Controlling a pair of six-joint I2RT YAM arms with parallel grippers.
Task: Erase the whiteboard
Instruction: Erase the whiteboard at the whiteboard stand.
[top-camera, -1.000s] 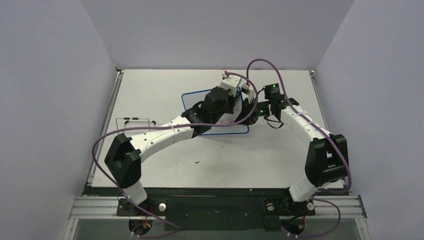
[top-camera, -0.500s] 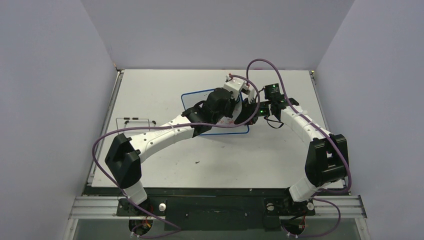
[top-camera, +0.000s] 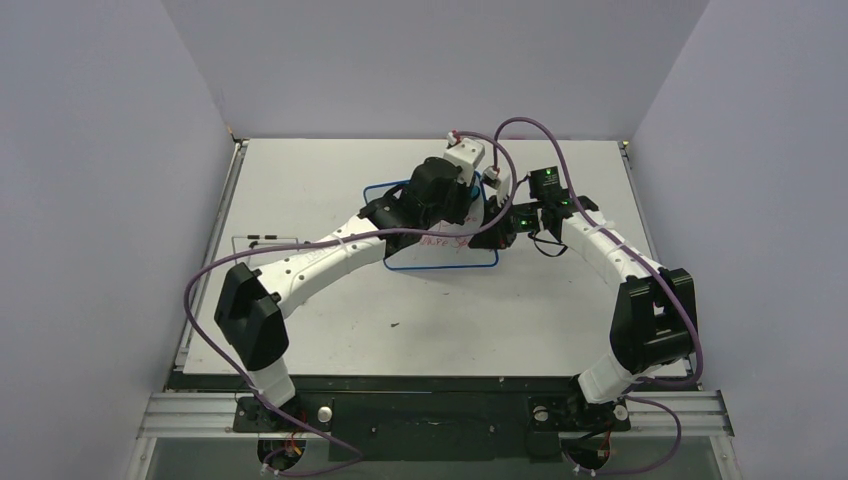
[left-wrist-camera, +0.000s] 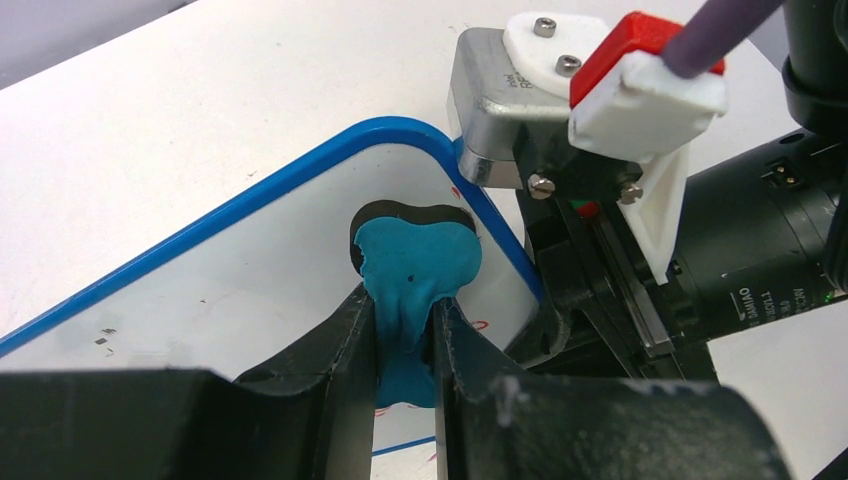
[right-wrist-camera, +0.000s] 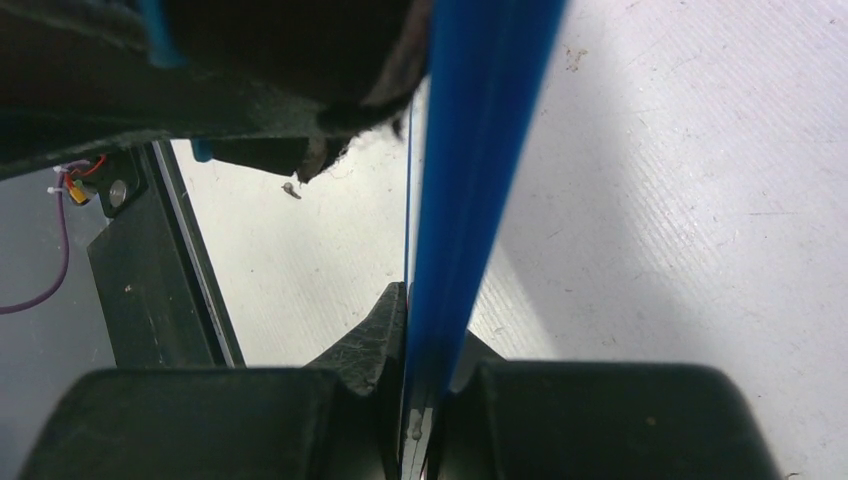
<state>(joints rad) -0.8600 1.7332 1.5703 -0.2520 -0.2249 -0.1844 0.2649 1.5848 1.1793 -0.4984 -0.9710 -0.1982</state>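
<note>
The whiteboard (top-camera: 440, 256), white with a thin blue rim, is held up tilted above the table's middle back. A little red handwriting (top-camera: 445, 243) shows near its front edge. My left gripper (left-wrist-camera: 405, 330) is shut on the blue-and-black eraser (left-wrist-camera: 415, 265). It presses the eraser on the whiteboard (left-wrist-camera: 250, 290) near its rounded far right corner. In the top view the left gripper (top-camera: 478, 195) is mostly hidden under its wrist. My right gripper (right-wrist-camera: 425, 340) is shut on the whiteboard's blue rim (right-wrist-camera: 470, 170), seen edge-on. It holds the board's right edge, as the top view (top-camera: 492, 236) shows.
The right gripper's body (left-wrist-camera: 600, 290) sits close beside the eraser at the board's right edge. A thin wire outline with two small dark pieces (top-camera: 268, 240) lies at the table's left. A small dark speck (top-camera: 395, 323) lies in front. Purple cables loop over both arms.
My left gripper has turned a little with the eraser, near the board's far right corner. The right gripper has stayed shut on the board's edge.
</note>
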